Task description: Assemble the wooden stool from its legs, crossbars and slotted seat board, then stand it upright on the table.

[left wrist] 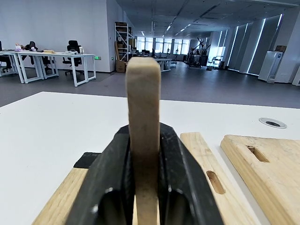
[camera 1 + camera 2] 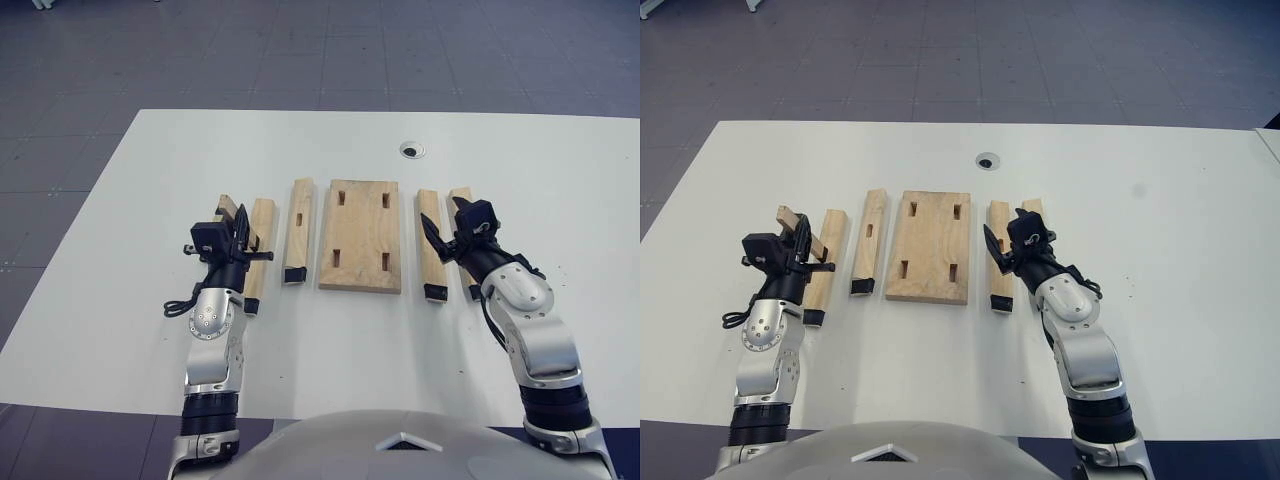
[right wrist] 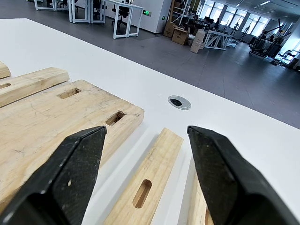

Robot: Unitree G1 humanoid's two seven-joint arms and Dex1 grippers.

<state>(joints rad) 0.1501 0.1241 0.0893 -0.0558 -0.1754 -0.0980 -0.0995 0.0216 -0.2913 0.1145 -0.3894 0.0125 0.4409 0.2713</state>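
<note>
Sitting flat on the worktop (image 2: pixel 560 180), the seat board (image 2: pixel 360 235) has nothing slotted in, with legs (image 2: pixel 298 228) loose either side, so assembly looks barely begun. The left gripper (image 2: pixel 238 238) pinches a crossbar (image 1: pixel 143 117) over the leftmost leg; the right gripper (image 3: pixel 146 136) hangs with fingers wide. That clamp reads clearly from the left wrist view, less so from the head.

Left arm (image 2: pixel 212 335): silver-grey rounded casings are alternating with black ribbed joint collars; a round wrist housing is showing a ring of small dark screw holes, and a black cable (image 2: pixel 178 306) is looping out beside it. Right arm (image 2: pixel 535 335): the same silver shells are bulging over black joints, with a thin black lead running along the forearm. Left gripper (image 2: pixel 240 232) and right gripper (image 2: pixel 445 222): both are wearing matte black, with wedge-shaped fingers (image 3: pixel 70 178) tapering to blunt tips.
</note>
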